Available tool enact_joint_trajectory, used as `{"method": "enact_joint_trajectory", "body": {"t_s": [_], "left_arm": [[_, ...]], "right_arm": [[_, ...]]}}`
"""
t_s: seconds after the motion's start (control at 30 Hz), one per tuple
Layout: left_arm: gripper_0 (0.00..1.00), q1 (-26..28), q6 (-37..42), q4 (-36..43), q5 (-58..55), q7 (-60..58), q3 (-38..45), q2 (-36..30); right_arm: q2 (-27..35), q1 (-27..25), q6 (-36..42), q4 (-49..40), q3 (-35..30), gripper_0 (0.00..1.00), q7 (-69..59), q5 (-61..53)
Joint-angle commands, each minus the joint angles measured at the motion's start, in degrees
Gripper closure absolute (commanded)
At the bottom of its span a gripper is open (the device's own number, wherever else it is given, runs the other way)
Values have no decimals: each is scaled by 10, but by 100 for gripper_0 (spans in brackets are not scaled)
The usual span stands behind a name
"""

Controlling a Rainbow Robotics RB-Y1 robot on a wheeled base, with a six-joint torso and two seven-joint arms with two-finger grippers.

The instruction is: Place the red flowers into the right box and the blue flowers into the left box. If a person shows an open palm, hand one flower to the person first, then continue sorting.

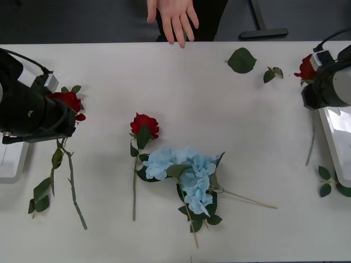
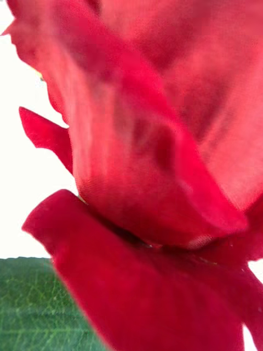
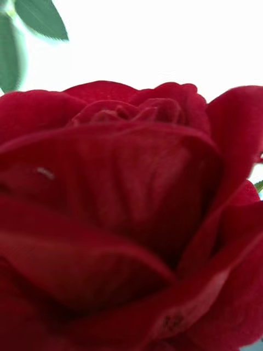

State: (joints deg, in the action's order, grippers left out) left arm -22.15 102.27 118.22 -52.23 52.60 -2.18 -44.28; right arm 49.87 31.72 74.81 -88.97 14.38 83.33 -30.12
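A: Front view, starting at the left: the left gripper [image 1: 70,118] sits at the table's left edge with a red rose [image 1: 68,100] right at its tip, stem and leaves trailing toward the near side. I cannot tell how far its fingers are apart, or whether they grip the rose. Just under that arm shows a corner of the left box [image 1: 12,164].

B: And the left wrist view?

A: That same rose head [image 3: 126,219] sits very close, with green leaves [image 3: 33,22] beyond it.

B: What about the middle of the table?

A: A second red rose [image 1: 144,125] lies flat, stem running toward the near edge. Just right of it, touching its leaves, lie the blue flowers [image 1: 184,172]. At the far edge a person's hand [image 1: 174,16] rests open, fingers spread, holding nothing. It lies well apart from every flower.

B: Further right?

A: Loose green leaves [image 1: 242,60] lie near the far edge. Then a third rose [image 1: 305,69] sits at the right gripper [image 1: 312,87], stem hanging toward the near side, beside the right box [image 1: 334,137]. The gripper's opening I cannot tell.
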Motion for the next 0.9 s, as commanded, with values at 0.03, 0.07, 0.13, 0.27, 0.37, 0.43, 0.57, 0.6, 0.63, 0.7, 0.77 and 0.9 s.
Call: {"method": "enact_joint_trajectory", "body": {"t_s": [0.03, 0.07, 0.13, 0.27, 0.37, 0.43, 0.57, 0.6, 0.63, 0.7, 0.77, 0.9], "left_arm": [[100, 1, 4, 17, -6, 18, 24, -31], [100, 2, 4, 17, -5, 19, 25, -31], [100, 1, 4, 17, -3, 20, 25, -33], [100, 2, 4, 17, -2, 21, 25, -35], [100, 2, 3, 17, -1, 21, 25, -34], [100, 2, 3, 17, 0, 22, 24, -34], [100, 2, 3, 17, 0, 22, 24, -34], [100, 2, 2, 17, 0, 21, 24, -34], [100, 2, 1, 17, 0, 22, 24, -34], [100, 2, 0, 17, 0, 22, 24, -34], [100, 2, 0, 17, 2, 22, 24, -34], [100, 2, 0, 17, 4, 22, 24, -34]], "right_arm": [[95, 32, -6, -16, -2, 100, 89, -29], [102, 33, -5, -16, -2, 100, 92, -36], [108, 32, -5, -7, -3, 100, 94, -52], [108, 32, -9, -1, -4, 100, 90, -66], [107, 32, -15, -1, -12, 100, 88, -86], [104, 34, -22, -1, -27, 100, 92, -118], [80, 58, -56, -1, -47, 100, 97, -202], [73, 63, -71, -1, -52, 100, 101, -219], [61, 70, -99, -2, -58, 100, 108, -240], [43, 81, -154, -2, -66, 100, 141, -270], [18, 97, -230, -2, -67, 100, 182, -304], [-23, 127, -327, -2, -67, 100, 234, -359]]}}
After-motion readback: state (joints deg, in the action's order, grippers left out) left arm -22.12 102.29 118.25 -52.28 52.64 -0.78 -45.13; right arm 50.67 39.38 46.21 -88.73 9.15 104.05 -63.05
